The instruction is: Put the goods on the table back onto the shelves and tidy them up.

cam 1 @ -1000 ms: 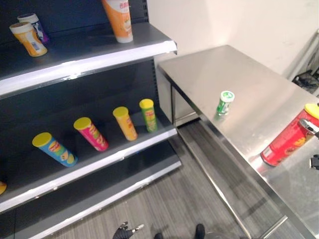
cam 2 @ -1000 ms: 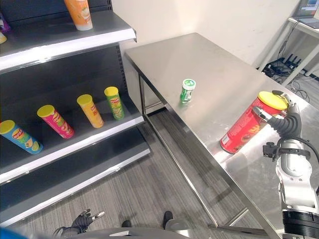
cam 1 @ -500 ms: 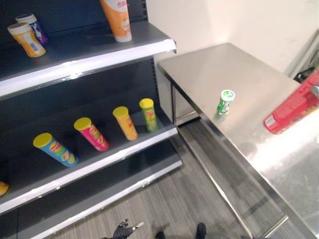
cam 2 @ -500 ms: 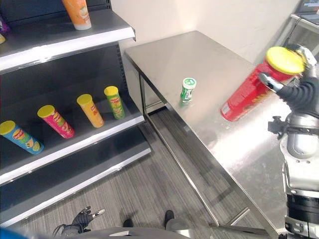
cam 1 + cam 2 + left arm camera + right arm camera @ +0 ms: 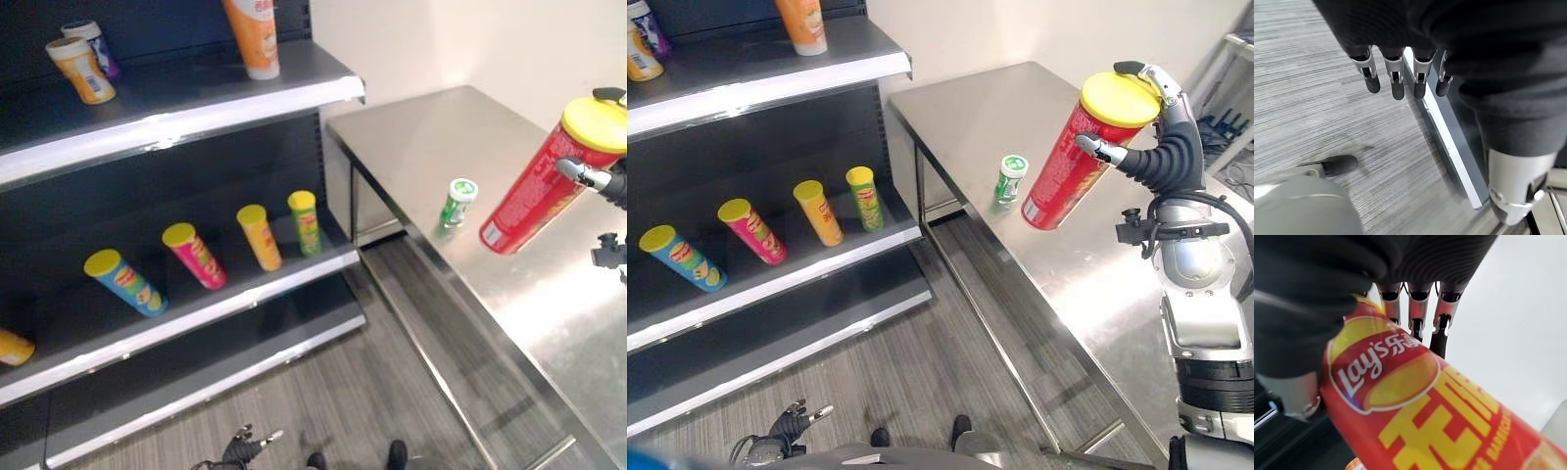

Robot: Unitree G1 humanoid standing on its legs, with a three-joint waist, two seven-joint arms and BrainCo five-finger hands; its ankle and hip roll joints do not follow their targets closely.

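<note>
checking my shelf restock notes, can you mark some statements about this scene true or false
1. The right hand holds the red can in the air above the table. True.
2. The red can has a green lid. False: its lid is yellow.
3. The small green bottle stands on the table near its front edge. True.
4. The left hand grips a can. False: its fingers hang relaxed over the floor, holding nothing.
5. Four cans lean in a row on the middle shelf: blue can, pink can, orange can, green can. True.
6. The top shelf is bare. False: a tall orange container stands there.
</note>
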